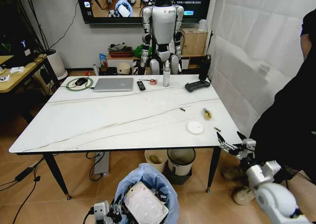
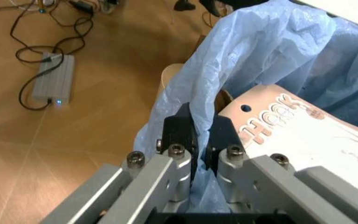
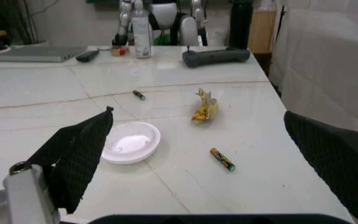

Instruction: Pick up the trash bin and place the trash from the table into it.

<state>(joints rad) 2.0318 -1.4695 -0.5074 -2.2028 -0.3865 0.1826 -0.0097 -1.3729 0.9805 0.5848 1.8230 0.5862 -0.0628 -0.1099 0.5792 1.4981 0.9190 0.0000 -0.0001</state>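
Your head view cuts off the left gripper (image 1: 109, 211) at the bottom edge; the left wrist view shows it clamped on the trash bin (image 1: 145, 192) liner's rim, below the table's (image 1: 123, 118) near edge. Your right gripper (image 1: 231, 141) hangs spread wide off the table's right corner. Its wrist view resolves the small white plate (image 3: 129, 141), a yellow wrapper (image 3: 205, 108) and two tiny batteries (image 3: 223, 159).

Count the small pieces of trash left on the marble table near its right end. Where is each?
4: a white plate by the front edge, a yellow wrapper behind it, a small battery-like stick at the right corner, another toward the middle. Tinier bits may go unseen.
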